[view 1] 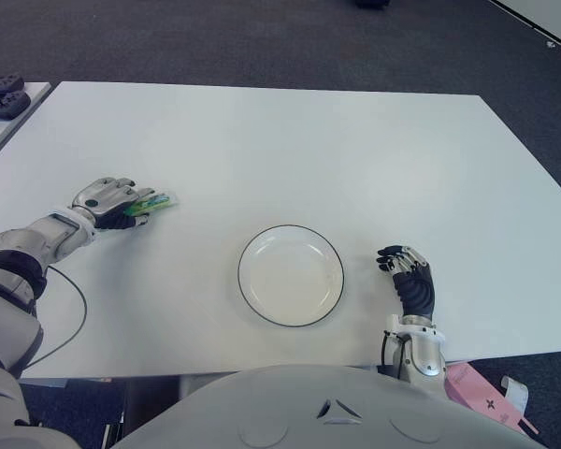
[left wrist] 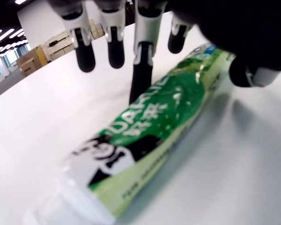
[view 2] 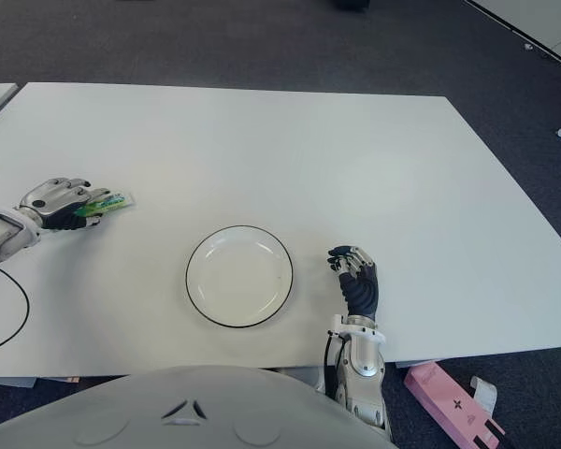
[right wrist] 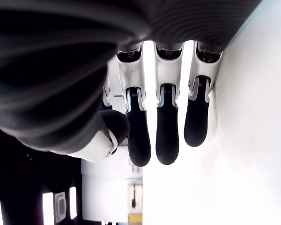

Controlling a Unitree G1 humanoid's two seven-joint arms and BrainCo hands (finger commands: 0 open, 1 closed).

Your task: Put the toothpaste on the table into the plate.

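Left hand [view 1: 112, 202] is over at the table's nine o'clock edge, draped across the toothpaste [view 1: 152, 202], fingers [left wrist: 141, 70] arched over the green tube and the thumb on the other side. It's a cage around the tube, not a clamp yet, and the tube lies flat on the white table [view 1: 290, 150]. Only its tip pokes out toward three o'clock. The plate [view 1: 291, 274] sits well apart, toward four o'clock from the tube, with nothing in it. Right hand [view 1: 409, 276] shows just beside the plate at its three o'clock, fingers loosely curled, holding nothing. My read on the tube: light, soft-walled, glossy and probably slick, so it may squash or squirm. Best pinch is across the width near mid-body, thumb against fingers, gently.
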